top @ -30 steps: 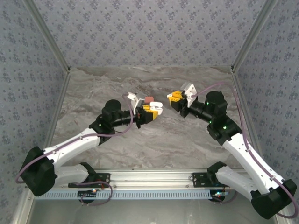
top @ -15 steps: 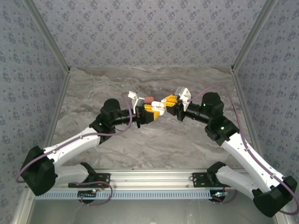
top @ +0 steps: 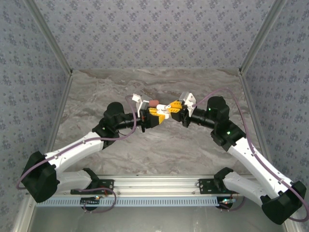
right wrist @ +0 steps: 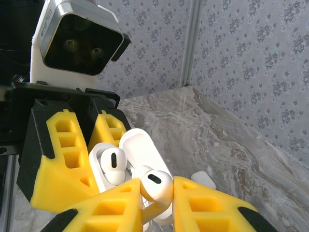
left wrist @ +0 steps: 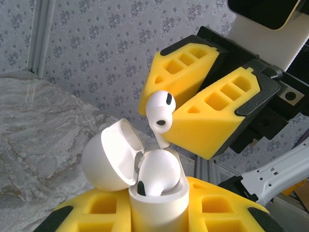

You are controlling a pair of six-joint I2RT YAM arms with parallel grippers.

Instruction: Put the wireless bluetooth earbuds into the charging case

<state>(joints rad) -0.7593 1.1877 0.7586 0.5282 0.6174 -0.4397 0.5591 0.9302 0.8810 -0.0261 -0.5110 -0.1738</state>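
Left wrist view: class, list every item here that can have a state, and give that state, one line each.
charging case, lid open, upright, gripped by the left tool
seated earbud, sitting in the case
second earbud, gripped above the case, stem down, not yet seated
left tool, shut on the charging case
right tool, shut on the second earbud

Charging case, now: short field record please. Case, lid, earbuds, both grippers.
charging case: gripped by left gripper
lid: open
seated earbud: white, in one slot
second earbud: white, pinched by right gripper, stem down at the case opening, not yet seated
task state: one in, one to insert
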